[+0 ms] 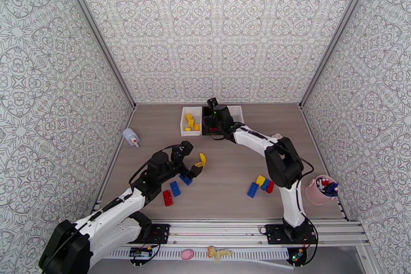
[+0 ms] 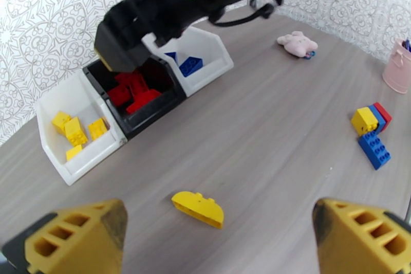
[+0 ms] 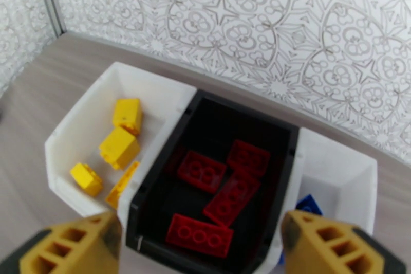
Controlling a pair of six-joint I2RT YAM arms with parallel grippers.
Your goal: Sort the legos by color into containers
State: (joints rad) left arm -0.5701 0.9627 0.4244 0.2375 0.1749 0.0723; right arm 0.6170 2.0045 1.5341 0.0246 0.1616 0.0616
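A curved yellow lego [image 2: 198, 209] lies on the table just ahead of my left gripper [image 2: 216, 241], which is open and holds nothing. Three containers stand in a row at the back: a white bin [image 3: 149, 82] with yellow legos [image 3: 119, 146], a black bin [image 3: 241, 108] with red legos [image 3: 221, 187], and a white bin [image 3: 339, 167] with two blue legos [image 3: 308, 203]. My right gripper [image 3: 203, 247] hovers open over the black bin [image 1: 206, 128]. Loose blue and red legos [image 1: 175, 188] lie by the left arm. A yellow, blue and red cluster [image 1: 262, 184] sits on the right.
A pale bottle with a red tip [image 1: 131, 138] lies near the left wall. A pink cup [image 1: 321, 189] with pens stands at the right edge. A pinkish lumpy toy [image 2: 297, 43] rests behind the right arm. Patterned walls close in three sides.
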